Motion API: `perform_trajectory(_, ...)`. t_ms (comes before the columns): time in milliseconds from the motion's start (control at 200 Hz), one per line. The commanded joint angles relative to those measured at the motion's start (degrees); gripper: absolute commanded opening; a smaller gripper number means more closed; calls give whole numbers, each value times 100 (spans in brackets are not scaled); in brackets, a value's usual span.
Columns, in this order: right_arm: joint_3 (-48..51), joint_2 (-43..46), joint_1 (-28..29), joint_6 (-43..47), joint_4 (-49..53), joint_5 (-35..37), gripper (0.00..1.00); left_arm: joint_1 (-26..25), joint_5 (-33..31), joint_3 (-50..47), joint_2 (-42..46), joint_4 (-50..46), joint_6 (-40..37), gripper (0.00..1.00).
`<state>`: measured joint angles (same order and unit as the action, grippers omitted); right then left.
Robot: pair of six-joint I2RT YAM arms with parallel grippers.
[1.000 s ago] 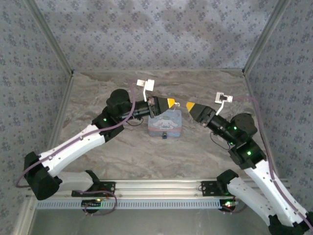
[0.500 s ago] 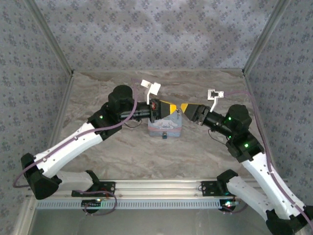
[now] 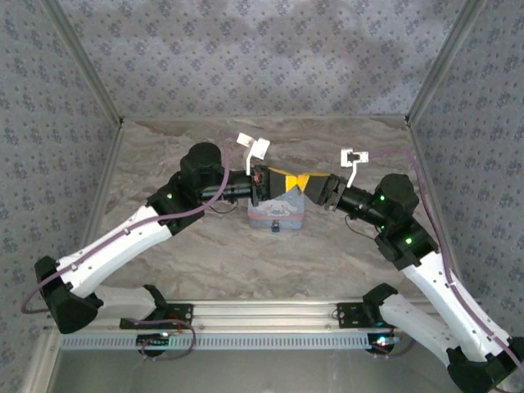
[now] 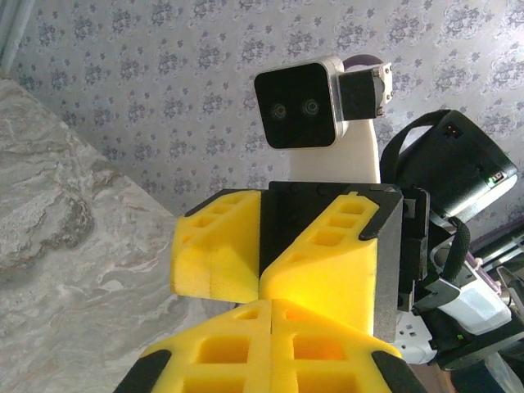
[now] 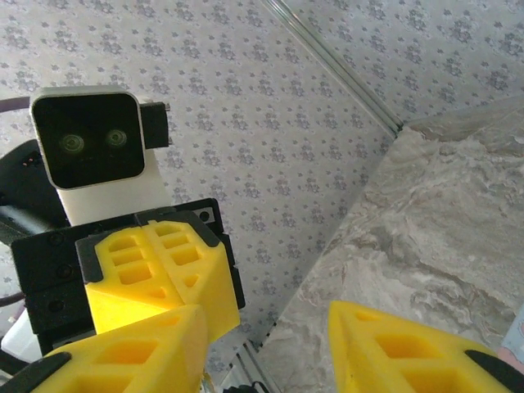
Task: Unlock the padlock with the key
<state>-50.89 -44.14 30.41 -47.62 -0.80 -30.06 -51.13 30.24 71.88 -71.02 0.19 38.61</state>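
Now the right gripper (image 3: 305, 182), jaws apart, has closed in on the left gripper (image 3: 286, 177), pinched together.

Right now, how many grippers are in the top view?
2. The left gripper is over the tin's far edge, shut; the right gripper faces it, open, yellow tips nearly touching. None looks hidden.
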Motion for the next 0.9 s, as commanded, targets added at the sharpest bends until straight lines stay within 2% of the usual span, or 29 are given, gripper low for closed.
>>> perform_trajectory(0, 79, 144, 60, -138, -429, -374, 42, 45, -53, -96, 93, 348, 97, 0)
perform_trajectory(350, 157, 204, 112, -231, -642, -518, 46, 139, -150, -219, 142, 452, 216, 0)
perform_trajectory(500, 186, 230, 117, -214, -615, -492, 40, 158, -160, -241, 137, 481, 234, 0)
perform_trajectory(685, 168, 178, 138, -103, -400, -380, 42, 167, -146, -240, 159, 526, 263, 0)
perform_trajectory(755, 152, 165, 147, -76, -389, -377, 36, 167, -133, -248, 154, 551, 290, 0)
perform_trajectory(894, 115, 100, 158, -37, -314, -386, 34, 174, -120, -266, 133, 611, 339, 0)
